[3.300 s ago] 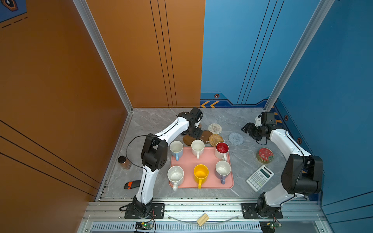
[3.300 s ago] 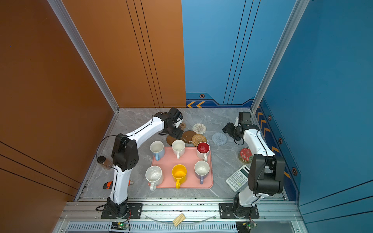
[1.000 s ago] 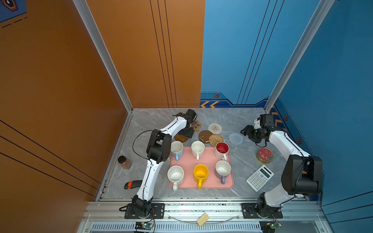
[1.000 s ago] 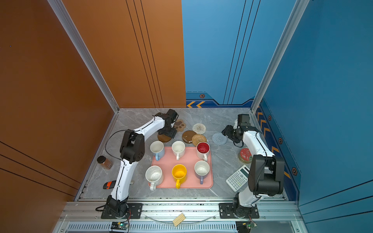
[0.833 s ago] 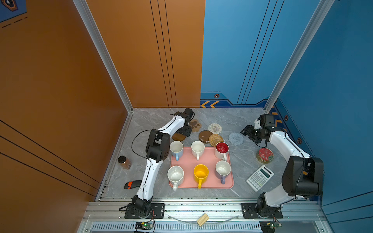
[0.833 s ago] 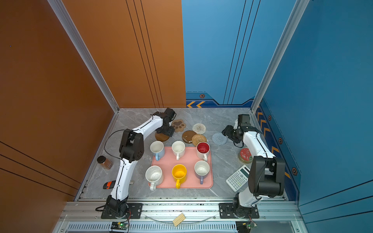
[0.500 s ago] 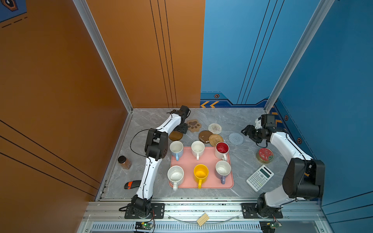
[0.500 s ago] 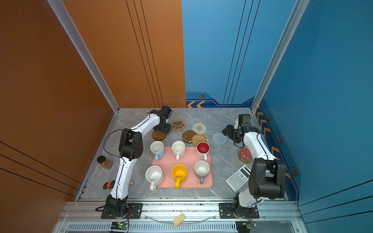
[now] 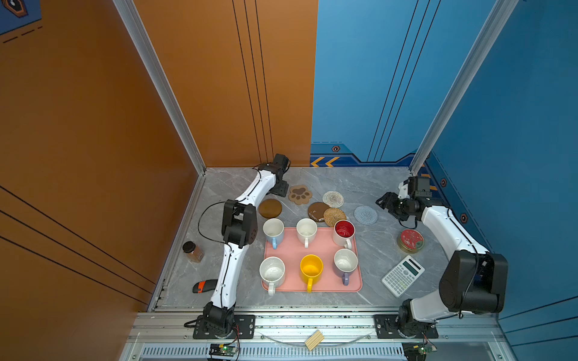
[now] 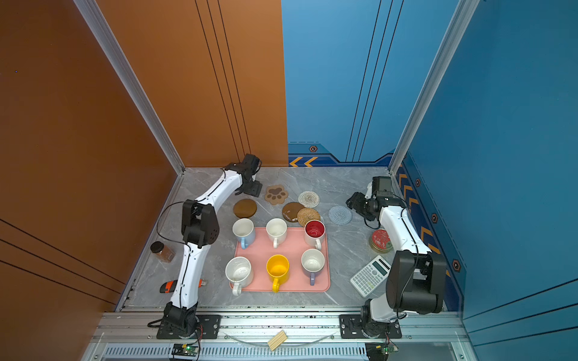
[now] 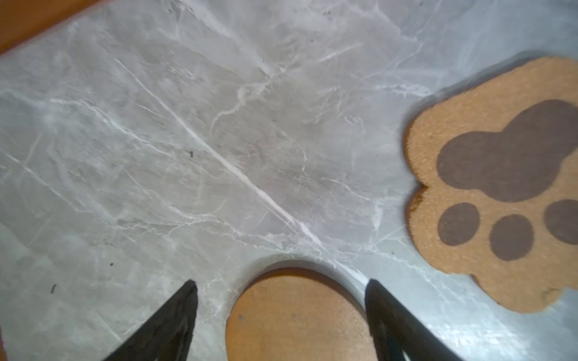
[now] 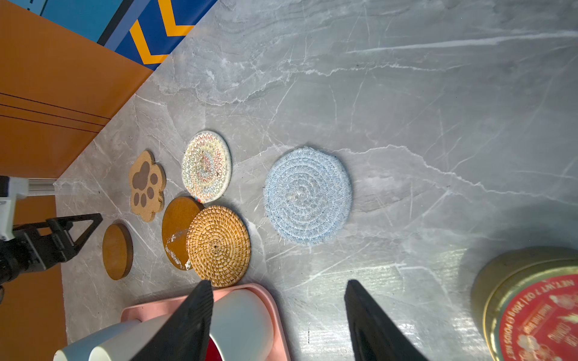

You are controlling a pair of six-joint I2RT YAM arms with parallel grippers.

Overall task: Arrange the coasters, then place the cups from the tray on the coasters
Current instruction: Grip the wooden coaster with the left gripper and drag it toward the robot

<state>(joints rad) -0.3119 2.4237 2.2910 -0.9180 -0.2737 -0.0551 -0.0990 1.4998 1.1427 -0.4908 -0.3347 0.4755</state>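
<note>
We read "NET. WT 7 OZ" on the red tin lid [image 12: 538,315]. Our left gripper [image 11: 281,290] hangs with jaws apart over a brown wooden disc [image 11: 297,315], holding nothing. Our right gripper [image 12: 278,287] gapes empty too. The cups [image 9: 311,268] stand on the pink tray [image 9: 291,248], and the coasters [image 9: 333,198] lie on the table behind it.

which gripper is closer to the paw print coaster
Left. The left gripper sits right beside the paw print coaster, on its orange-wall side. The right gripper is far off across the table, beyond the pale blue woven coaster.
</note>
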